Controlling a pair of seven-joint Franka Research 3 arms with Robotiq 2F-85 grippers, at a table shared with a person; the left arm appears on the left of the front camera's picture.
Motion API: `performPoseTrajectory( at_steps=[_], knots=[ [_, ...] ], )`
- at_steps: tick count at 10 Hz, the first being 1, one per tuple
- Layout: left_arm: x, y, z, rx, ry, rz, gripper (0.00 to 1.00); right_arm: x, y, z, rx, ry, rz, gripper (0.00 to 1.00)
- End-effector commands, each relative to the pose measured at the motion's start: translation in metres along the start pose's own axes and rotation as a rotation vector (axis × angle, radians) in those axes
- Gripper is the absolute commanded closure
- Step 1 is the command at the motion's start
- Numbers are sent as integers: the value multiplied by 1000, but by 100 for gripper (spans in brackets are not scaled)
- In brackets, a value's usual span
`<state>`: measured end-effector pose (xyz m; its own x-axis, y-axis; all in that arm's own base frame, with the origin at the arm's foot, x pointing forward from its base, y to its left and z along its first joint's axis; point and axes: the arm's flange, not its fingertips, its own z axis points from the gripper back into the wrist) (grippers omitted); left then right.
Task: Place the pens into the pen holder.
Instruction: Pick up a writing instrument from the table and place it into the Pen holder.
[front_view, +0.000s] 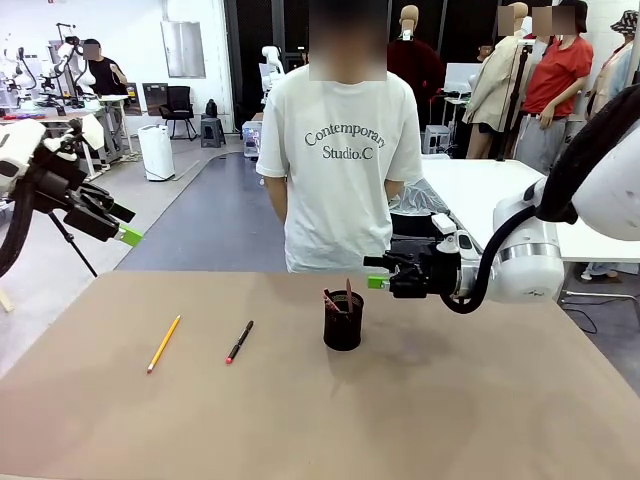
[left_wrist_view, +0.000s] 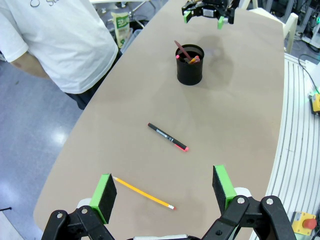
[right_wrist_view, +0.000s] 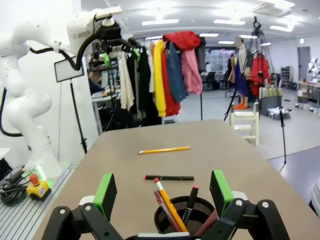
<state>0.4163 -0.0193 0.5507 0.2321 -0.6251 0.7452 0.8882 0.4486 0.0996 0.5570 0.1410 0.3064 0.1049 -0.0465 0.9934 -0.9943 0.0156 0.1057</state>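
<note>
Two pens lay loose on the brown surface (front_view: 420, 420) while a black mesh pen holder (front_view: 343, 330) stood upright near the middle of its width, toward the far edge. A yellow pencil (front_view: 164, 343) rested flat in the left half of the surface, nearer the left edge. A black pen (front_view: 239, 341) with a red end lay between the pencil and the holder, clear of both. Several pens already stood tilted in the holder, among them a dark reddish-brown pen (left_wrist_view: 181, 50) that leaned out past the rim.

The left gripper (front_view: 126, 226) hung in the air off the left edge, its green-padded jaws spread wide and nothing between them. In its wrist view the pencil lay on the surface far below, framed by the pads. The right gripper (front_view: 374, 272) hovered above the far edge just right of the holder, level and pointed toward it. It was likewise released and empty.

A person (front_view: 340, 150) in a white printed T-shirt stood at the far edge, directly behind the holder, arms tucked behind the back.
</note>
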Motion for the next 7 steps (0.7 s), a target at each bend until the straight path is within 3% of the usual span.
performPoseTrajectory(
  at_steps=[1,4,7],
  knots=[
    [0,0,1,-4,-6,-2,0,37,-10,3,64,125,-34,0],
    [0,0,1,-4,-6,-2,0,84,-28,6,115,283,43,0],
    [0,0,1,-4,-6,-2,0,126,-50,26,66,443,101,0]
  ],
)
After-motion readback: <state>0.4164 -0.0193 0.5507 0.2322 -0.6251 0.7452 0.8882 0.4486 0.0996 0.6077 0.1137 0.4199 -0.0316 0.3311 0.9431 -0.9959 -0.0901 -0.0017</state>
